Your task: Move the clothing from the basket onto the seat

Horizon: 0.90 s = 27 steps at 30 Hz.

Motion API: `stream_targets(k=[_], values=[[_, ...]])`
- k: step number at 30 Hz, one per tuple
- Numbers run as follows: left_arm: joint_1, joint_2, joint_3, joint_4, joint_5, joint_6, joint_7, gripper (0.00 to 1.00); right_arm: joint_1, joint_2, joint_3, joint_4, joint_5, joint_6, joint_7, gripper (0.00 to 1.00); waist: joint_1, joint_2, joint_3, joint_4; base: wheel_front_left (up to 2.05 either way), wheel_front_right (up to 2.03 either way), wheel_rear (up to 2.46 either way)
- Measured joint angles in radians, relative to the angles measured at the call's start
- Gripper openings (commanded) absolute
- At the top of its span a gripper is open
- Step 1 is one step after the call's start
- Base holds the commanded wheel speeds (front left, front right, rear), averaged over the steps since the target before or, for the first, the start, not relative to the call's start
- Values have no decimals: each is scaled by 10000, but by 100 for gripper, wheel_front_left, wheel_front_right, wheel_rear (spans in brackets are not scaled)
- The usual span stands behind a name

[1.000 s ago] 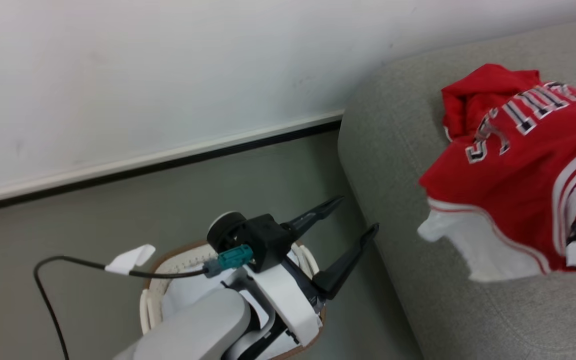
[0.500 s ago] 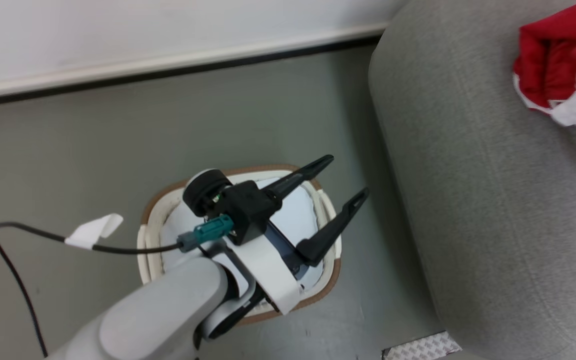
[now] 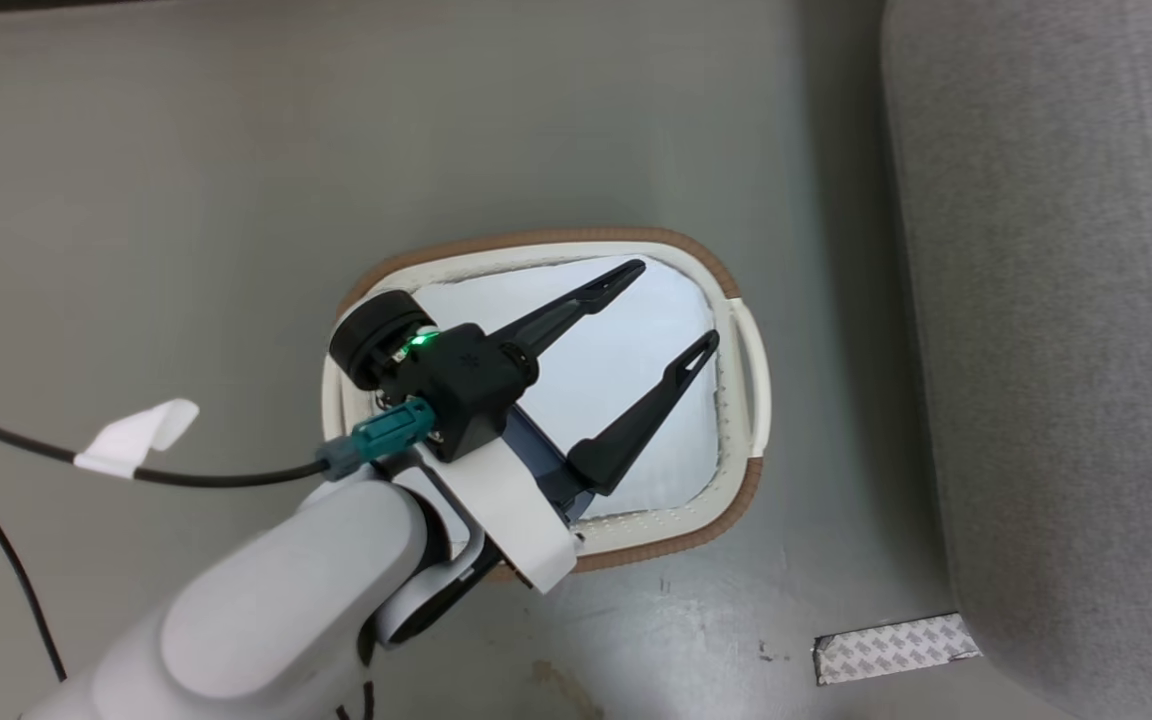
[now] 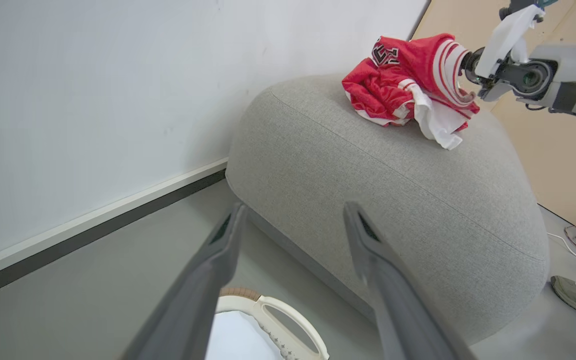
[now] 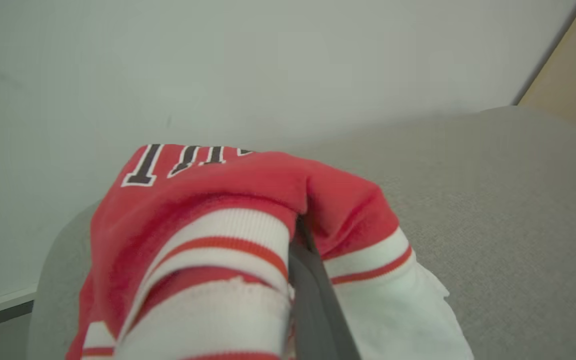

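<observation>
**Jersey down on the sofa, grip not yet released**

The soft red sports clothing with white stripes and dark lettering (image 4: 398, 80) lies bunched on top of the large light-grey fabric seat (image 4: 393, 190). The right gripper (image 5: 304, 250) is clamped tight on the striped white trim, its dark fingers buried in the folds. Well apart, the left gripper (image 3: 676, 302) hangs with fingers spread wide, holding nothing, over the oval white plastic basket with the brown rim (image 3: 536, 240). The pale basket bottom showing between them looks bare.

The danger, I'd say, is the release. If the right arm pulls back before its fingers part, or cloth snags on a fingertip, the bundle could be dragged over the seat's rounded edge onto the floor. Should the left arm drop, a spread finger could catch the rim or a handle and tip the basket.
</observation>
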Motion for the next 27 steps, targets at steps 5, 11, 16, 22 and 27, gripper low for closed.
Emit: stream_targets(k=[5, 11, 16, 22, 27], values=[[4, -42, -19, 150, -2, -27, -121, 100, -193, -88, 560, 915, -389, 0, 608, 29, -1, 0, -28, 142, 0, 0, 0], [90, -109, -19, 397, -48, -12, -299, 100, -342, -205, 1547, 1271, -706, 0, 1218, 100, -2, -1, -454, 55, 0, 0, 0], [370, -240, -56, 721, -276, 21, -485, 100, 6, -364, 2577, 1083, -347, 0, 2180, 100, -2, 0, -1086, -46, 0, 0, 0], [927, -347, -29, 1104, -537, 117, -792, 100, 711, -901, 3361, 267, 201, 0, 3206, 100, -3, 0, -2144, -196, 0, 0, 0], [1416, -424, 96, 1342, -746, 263, -995, 100, 1305, -1407, 3973, -798, 420, 0, 4031, 100, -4, 0, -3137, -289, 0, 0, 0]])
